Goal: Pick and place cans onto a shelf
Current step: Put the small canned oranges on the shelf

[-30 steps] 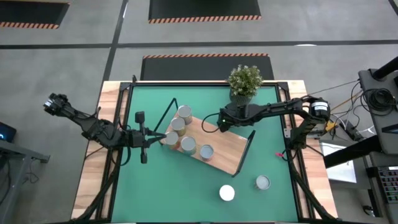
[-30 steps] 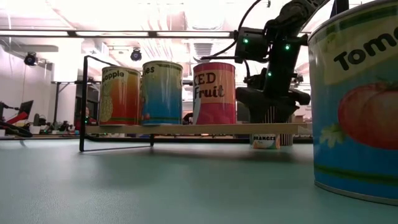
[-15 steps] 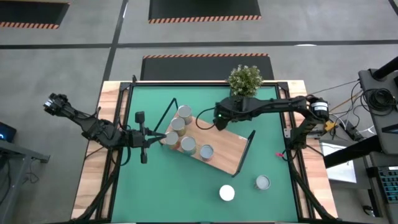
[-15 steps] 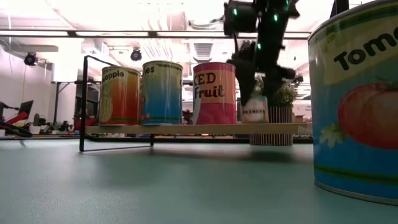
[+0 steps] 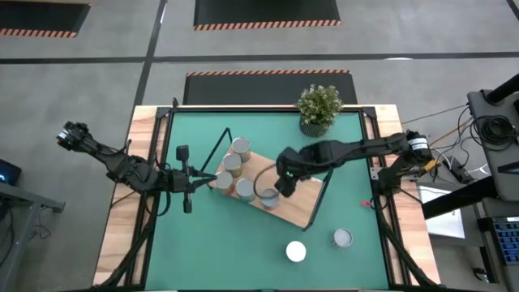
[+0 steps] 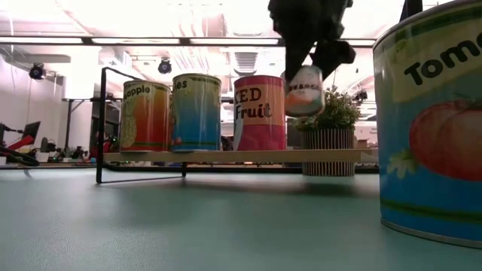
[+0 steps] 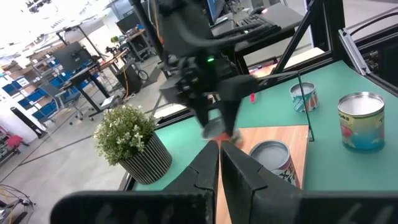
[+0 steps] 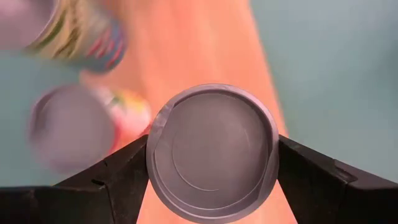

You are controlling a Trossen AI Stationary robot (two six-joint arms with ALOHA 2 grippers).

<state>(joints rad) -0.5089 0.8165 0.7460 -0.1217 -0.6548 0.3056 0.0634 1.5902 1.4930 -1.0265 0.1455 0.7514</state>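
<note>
High view: five cans stand on the shelf point(image 5: 293, 195); two cans point(image 5: 342, 238) wait on the mat.
Low view: right gripper point(image 6: 305, 71) carries a can point(image 6: 304, 92) above the shelf.
Left wrist view: left gripper point(image 7: 219, 163) pinched closed, empty, beside the shelf.
Right wrist view: fingers clamp the can.

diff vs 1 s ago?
The right gripper, shut on a can, lifted it from table level behind the shelf and swung it out over the board, toward the cans already standing there. It now hangs above the shelf in the low view. Unchanged: left gripper shut by the shelf's end, the plant, and the two cans on the mat.
</note>
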